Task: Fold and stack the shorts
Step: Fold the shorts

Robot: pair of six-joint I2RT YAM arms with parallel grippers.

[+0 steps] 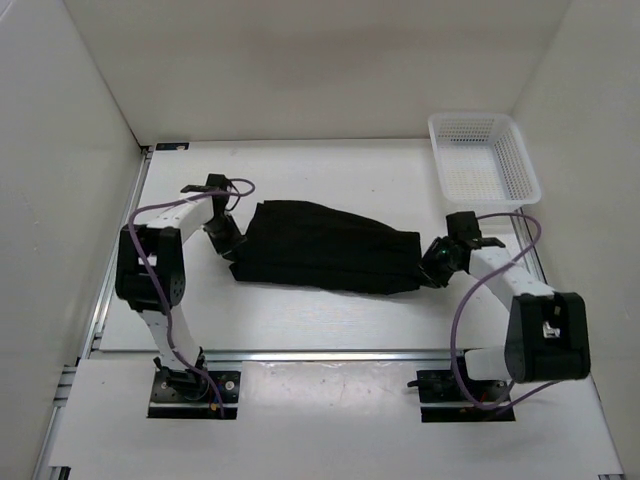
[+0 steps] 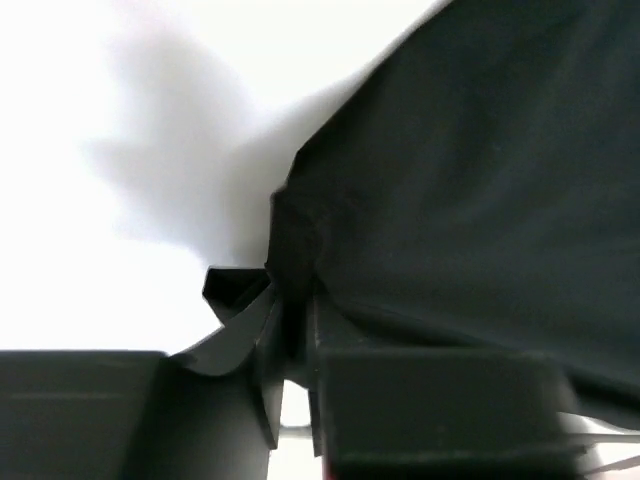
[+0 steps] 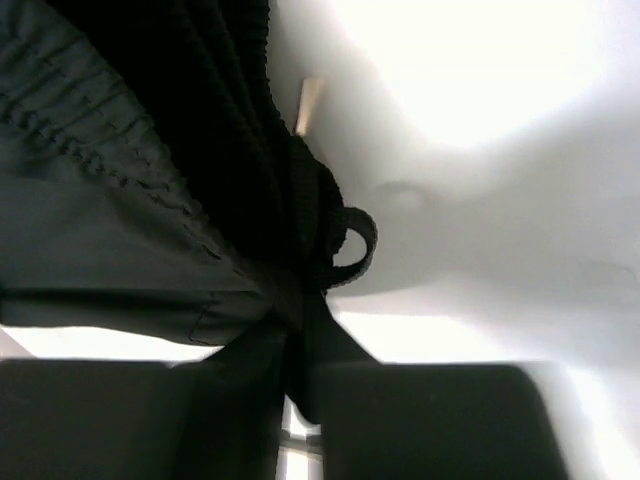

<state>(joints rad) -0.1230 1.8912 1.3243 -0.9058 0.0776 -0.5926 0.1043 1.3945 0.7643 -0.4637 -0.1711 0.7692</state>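
— Shorts [image 1: 325, 247] dead centre on the table [image 1: 300, 320], stretched between the two arms and lying a little slantwise: left end farther back, right end nearer the bases.

— A plain piece, too: black, soft, matte, with shallow creases running along its length. How are the hands?

— Left gripper [image 1: 228, 243] is at the left edge, fingers pressed together on a corner of the cloth. Its wrist view shows the fabric bunched into a small peak right where the jaws meet.

— And the right gripper [image 1: 432, 268]?

— Same on the other side: clamped narrow on the right end. Its wrist camera shows the gathered elastic waistband [image 3: 90, 130], puckered in fine ridges, and a cord loop [image 3: 355, 240] curling out just above the pinch.

— So the waistband is at the right end.

— Yes. The middle of the cloth looks to lie on the white surface; whether the ends are raised, I cannot tell. The white mesh basket [image 1: 484, 155] sits in the back right corner, apart from the shorts and narrower than they are.
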